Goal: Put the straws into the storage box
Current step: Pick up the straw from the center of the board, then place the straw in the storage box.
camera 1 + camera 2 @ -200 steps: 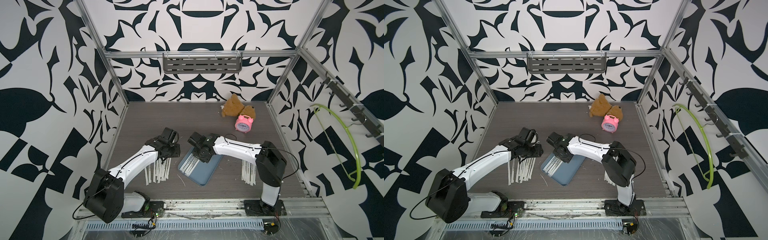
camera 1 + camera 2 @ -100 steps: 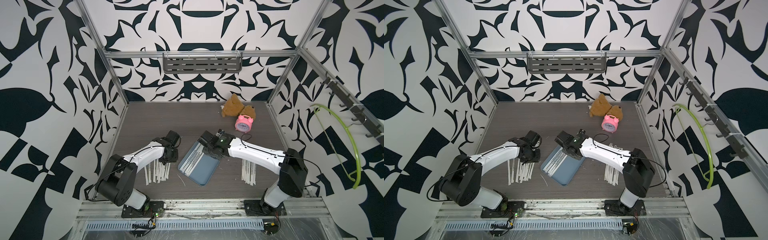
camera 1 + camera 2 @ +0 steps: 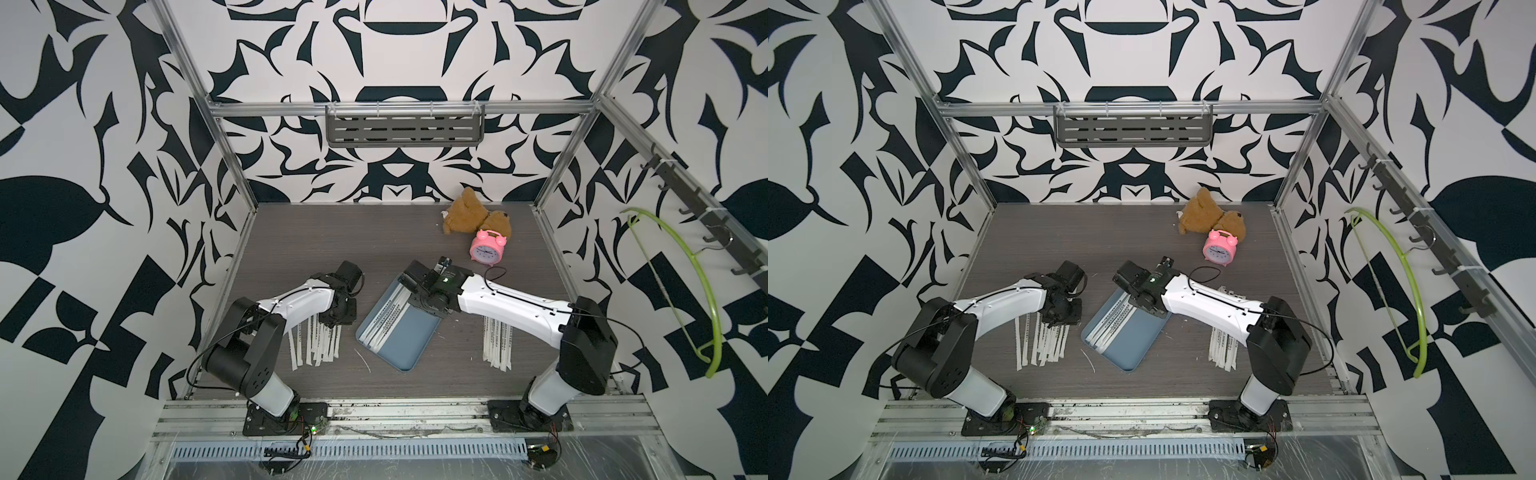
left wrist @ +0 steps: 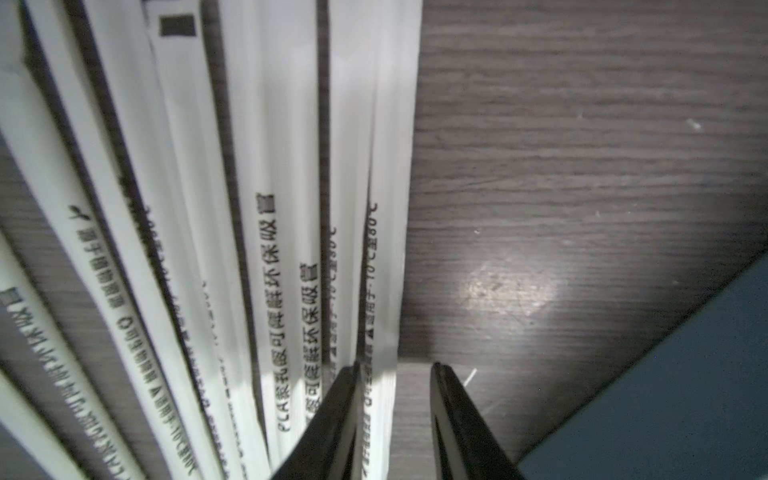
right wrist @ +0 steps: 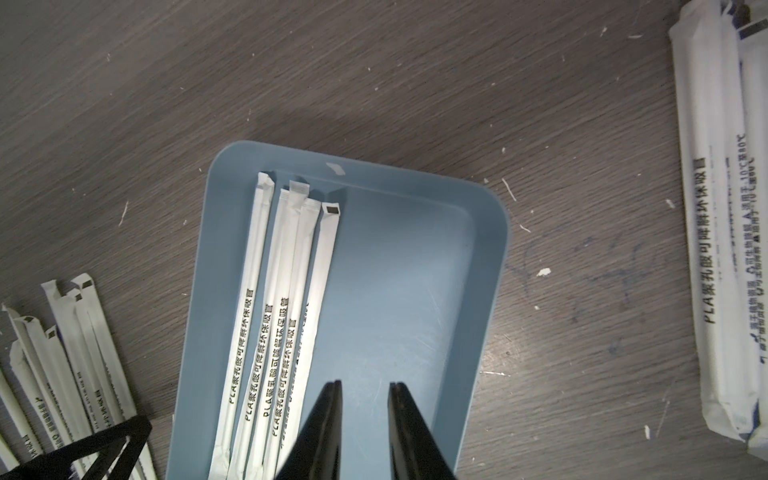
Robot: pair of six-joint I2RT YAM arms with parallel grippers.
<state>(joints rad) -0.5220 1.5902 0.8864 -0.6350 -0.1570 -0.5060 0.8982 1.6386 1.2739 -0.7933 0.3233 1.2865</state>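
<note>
— The left claw stands narrow but not shut. One straw, the outermost of a fan, lies between its fingers, and a gap shows beside it.
— And the right claw?
— Narrowly parted too, with nothing between its jaws. It hangs over the bare floor of the storage box.
— Where is that box?
— In both top views it lies slantwise on the desk, lower centre of the frame, between the two arms. A few straws lie side by side along one long wall inside it.
— The rest?
— One bunch fans out on the desk left of the box, under the left claw. A second bunch lies to the right, partly under the right arm.
</note>
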